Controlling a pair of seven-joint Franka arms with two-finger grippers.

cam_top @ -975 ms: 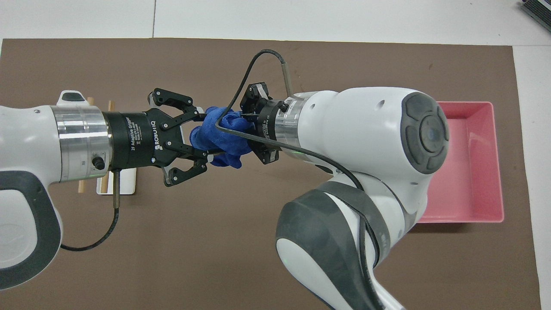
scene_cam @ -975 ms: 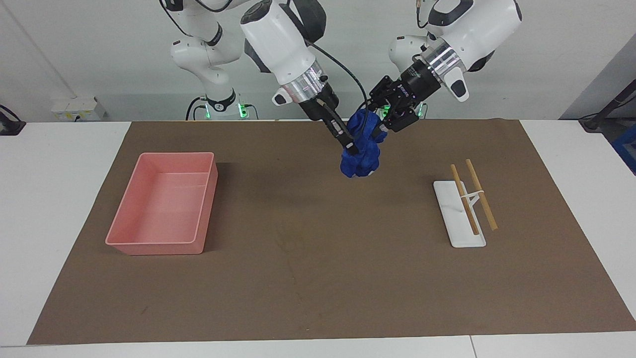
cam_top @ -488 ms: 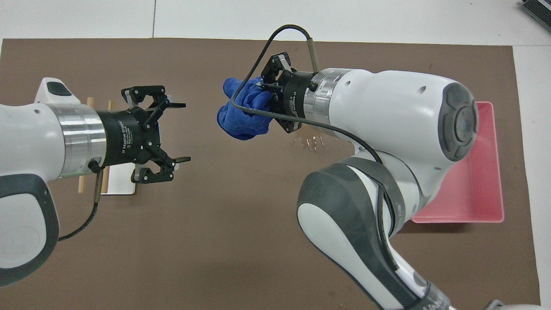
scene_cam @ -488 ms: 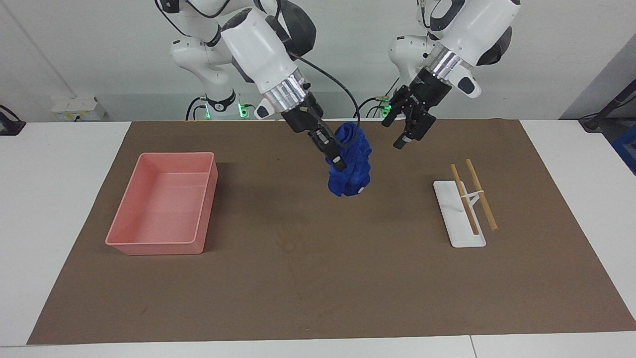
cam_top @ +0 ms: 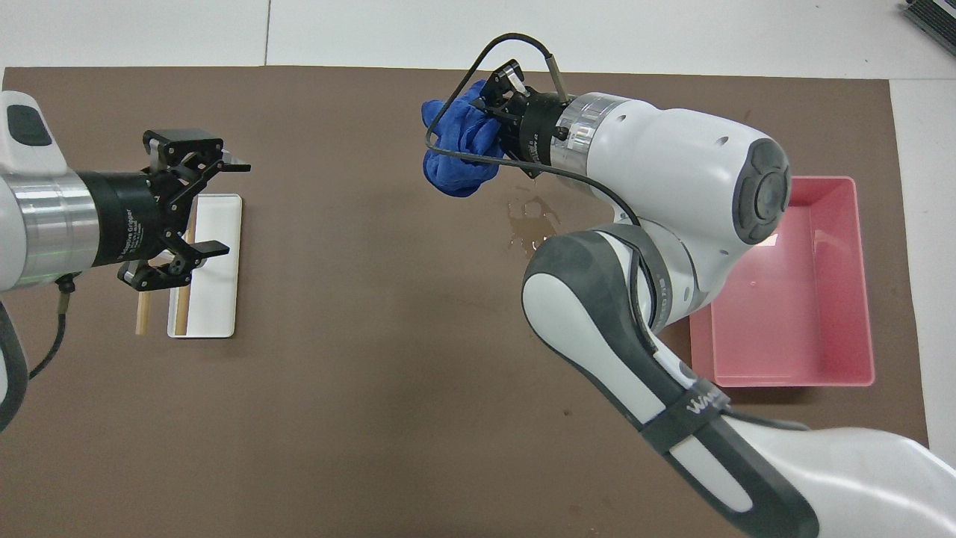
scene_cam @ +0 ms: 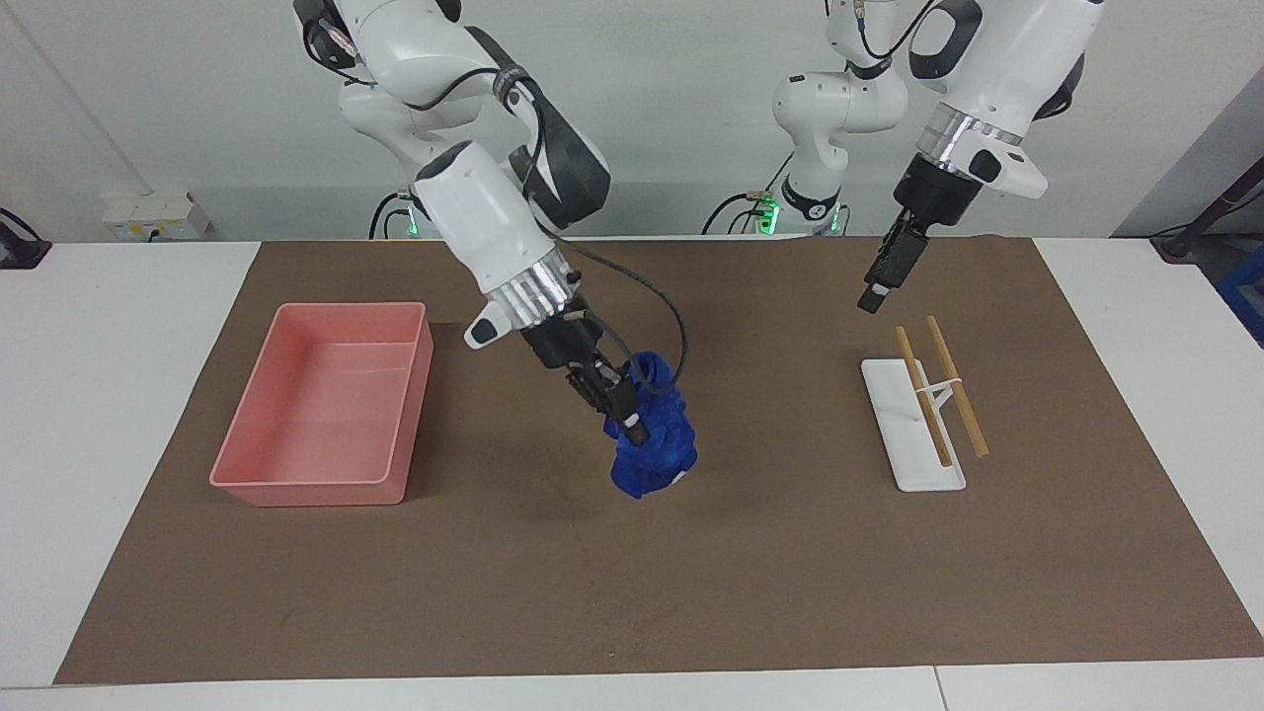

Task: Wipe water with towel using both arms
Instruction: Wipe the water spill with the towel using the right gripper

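Your right gripper (scene_cam: 624, 413) is clamped on the bunched royal-blue terry towel (scene_cam: 652, 449), which hangs below its fingers with the lowest folds well above the brown mat (scene_cam: 750, 563). In the overhead view the water (cam_top: 532, 224), a glossy olive blotch, sits on the mat beside the towel, under the gripper's wrist, not under the cloth. If you press straight down from here, the towel could land next to the spill and miss it. A wadded bundle also offers little wiping face and may push water outward. Away from it, your left gripper (cam_top: 196, 211) hangs with fingers spread and empty over the white rectangular tray (cam_top: 213, 299) carrying two wooden sticks (scene_cam: 940, 390); a careless descent there could knock them.
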